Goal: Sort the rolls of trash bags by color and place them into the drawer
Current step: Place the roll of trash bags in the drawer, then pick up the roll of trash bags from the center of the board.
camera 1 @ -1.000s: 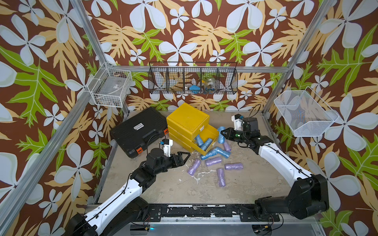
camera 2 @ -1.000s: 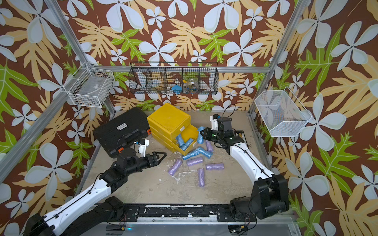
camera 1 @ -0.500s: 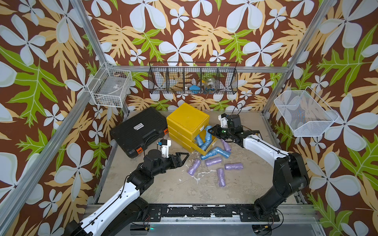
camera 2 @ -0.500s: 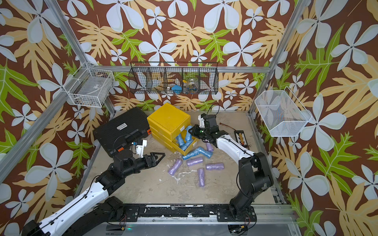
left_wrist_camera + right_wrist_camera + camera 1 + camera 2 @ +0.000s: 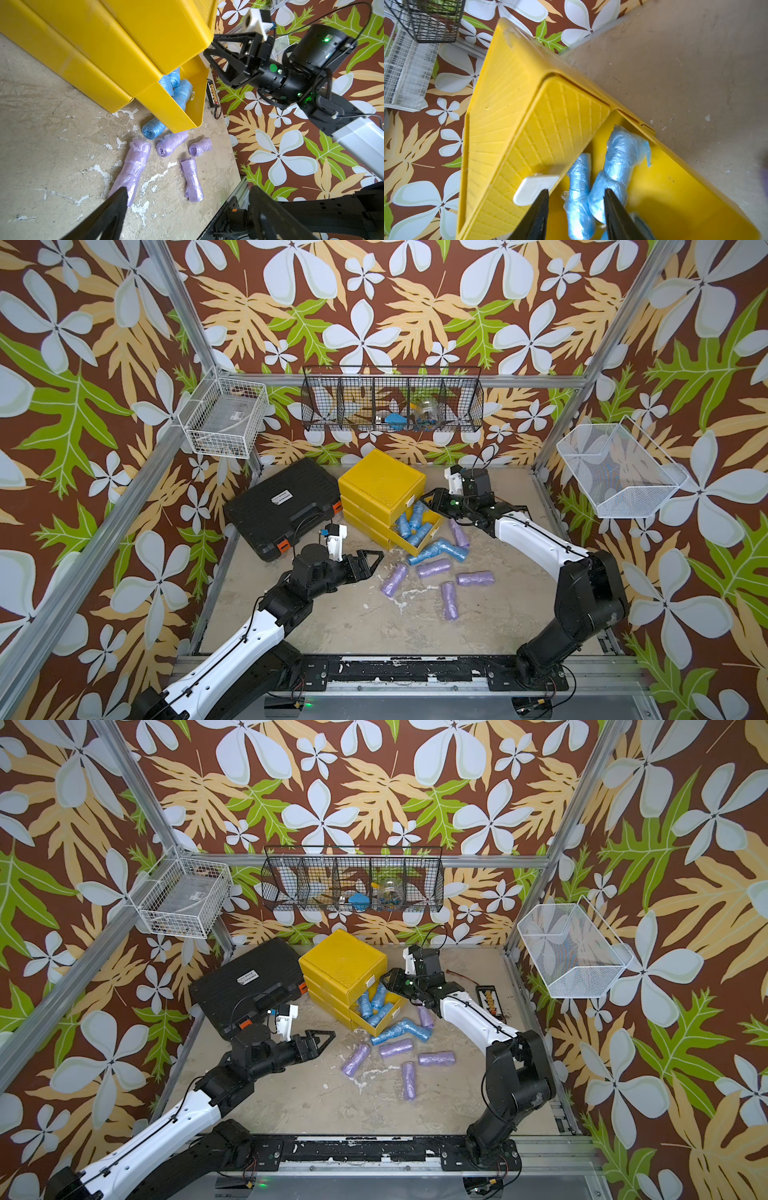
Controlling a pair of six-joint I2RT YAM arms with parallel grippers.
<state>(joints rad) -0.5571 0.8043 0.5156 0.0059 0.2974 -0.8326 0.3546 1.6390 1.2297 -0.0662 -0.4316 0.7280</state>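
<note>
A yellow drawer cabinet (image 5: 380,483) stands at the back with its middle drawer (image 5: 420,548) pulled out. Several light blue rolls of trash bags (image 5: 409,526) lie inside it. Two more blue rolls (image 5: 436,551) lie on the floor against its front. Several lilac rolls (image 5: 434,568) are scattered on the floor beyond that. My right gripper (image 5: 428,502) (image 5: 576,191) hangs open just above the drawer, over the blue rolls (image 5: 623,151), holding nothing. My left gripper (image 5: 376,562) (image 5: 187,190) is wide open and empty, well above the floor beside the nearest lilac roll (image 5: 133,166).
A black tool case (image 5: 282,506) lies left of the cabinet. A white wire basket (image 5: 226,423), a black wire basket (image 5: 392,404) and a white mesh basket (image 5: 619,472) hang on the walls. A small dark strip-shaped item (image 5: 490,1002) lies by the right wall.
My right gripper moved left to above the drawer, shut on a blue roll. Its jaws have since opened and the roll lies in the drawer. The left arm barely moved.
</note>
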